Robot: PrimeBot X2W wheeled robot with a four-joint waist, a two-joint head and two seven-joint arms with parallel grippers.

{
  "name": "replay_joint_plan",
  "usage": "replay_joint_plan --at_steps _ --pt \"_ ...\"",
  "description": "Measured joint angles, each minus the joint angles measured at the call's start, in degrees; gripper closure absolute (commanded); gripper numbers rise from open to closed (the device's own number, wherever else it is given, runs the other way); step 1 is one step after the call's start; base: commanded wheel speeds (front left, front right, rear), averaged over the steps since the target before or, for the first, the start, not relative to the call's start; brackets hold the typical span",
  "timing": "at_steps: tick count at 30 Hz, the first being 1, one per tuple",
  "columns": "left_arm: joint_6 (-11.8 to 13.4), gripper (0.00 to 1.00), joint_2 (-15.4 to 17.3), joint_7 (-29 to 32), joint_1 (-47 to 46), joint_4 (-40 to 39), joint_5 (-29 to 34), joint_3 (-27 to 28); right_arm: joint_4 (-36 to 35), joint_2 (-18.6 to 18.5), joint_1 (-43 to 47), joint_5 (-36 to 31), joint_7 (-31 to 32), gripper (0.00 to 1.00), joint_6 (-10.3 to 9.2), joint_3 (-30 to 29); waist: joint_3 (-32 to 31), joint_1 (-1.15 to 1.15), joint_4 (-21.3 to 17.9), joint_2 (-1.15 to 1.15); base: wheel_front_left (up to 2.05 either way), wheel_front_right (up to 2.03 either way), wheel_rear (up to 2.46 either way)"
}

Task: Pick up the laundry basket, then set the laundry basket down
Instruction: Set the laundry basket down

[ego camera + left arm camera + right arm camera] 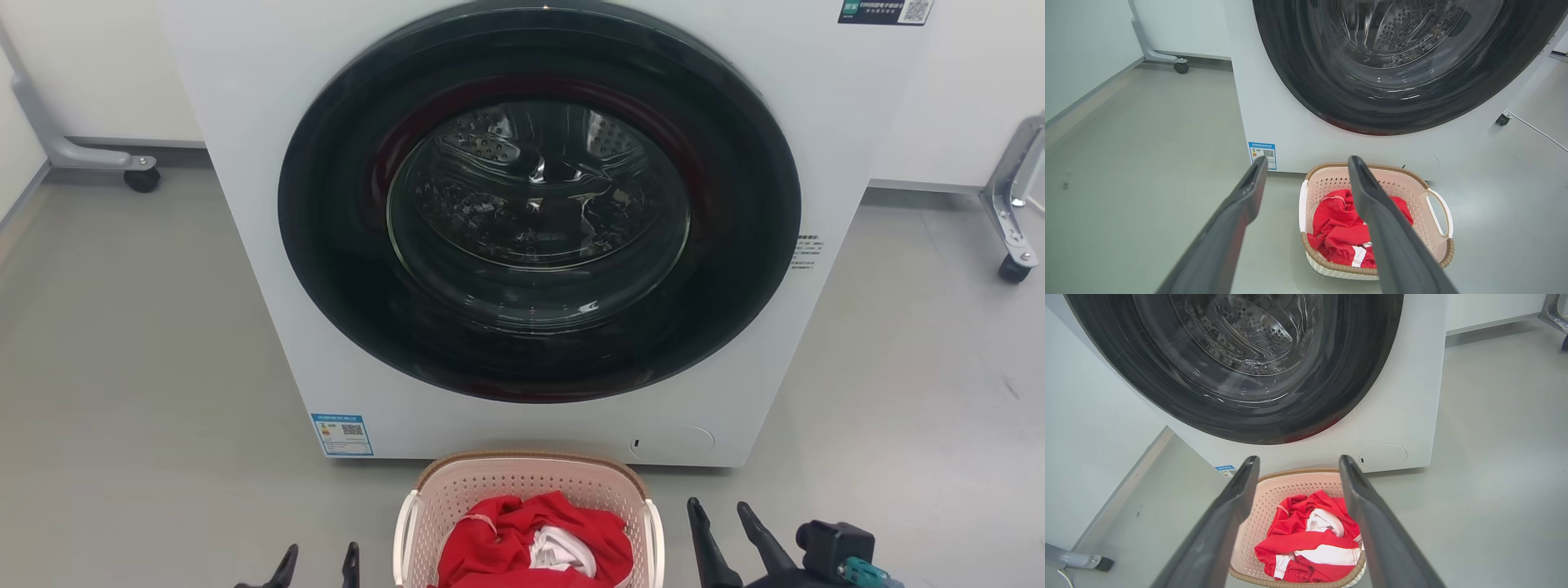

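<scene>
While the laundry basket (522, 483) sits on the grey floor (122, 367) just in front of the white washer (245, 245), below its round dark door (539, 204), both hands stand clear of it. The left hand (320, 562) shows at the bottom edge of the head view, to the basket's left, its two dark fingers spread and gripping nothing. The right hand (719, 508) stands to the basket's right, likewise spread wide and empty. Neither touches the brown rim or the white side handles (402, 531). Inside the basket lies a crumpled red garment (506, 531) with a patch of white cloth (563, 551) folded into it. A blue label (343, 434) sits at the washer's lower left corner. A black castor (141, 178) of a grey frame rests by the wall, well off to the left.
</scene>
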Motion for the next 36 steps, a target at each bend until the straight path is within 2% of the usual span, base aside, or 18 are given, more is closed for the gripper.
replay_joint_plan --at_steps 7,18,36 --pt "0.00 0.00 -0.76 -0.01 4.63 -5.42 4.25 4.56 -6.93 -0.41 4.61 -4.25 0.00 0.00 -0.43 -3.30 -0.04 0.01 -0.14 0.01 0.00 0.00 0.00" --pt "0.00 0.00 -3.72 -0.01 10.32 -12.78 9.38 11.36 -15.83 -0.47 10.96 -10.73 0.00 0.00 -0.52 -8.71 0.54 0.01 -0.51 0.01 0.00 0.00 0.00" --pt "0.00 0.00 -5.15 -0.01 11.44 -19.11 13.49 12.17 -21.08 1.81 13.90 -18.13 0.00 0.00 -0.52 -14.01 1.60 0.01 -1.10 0.01 0.00 0.00 0.00"
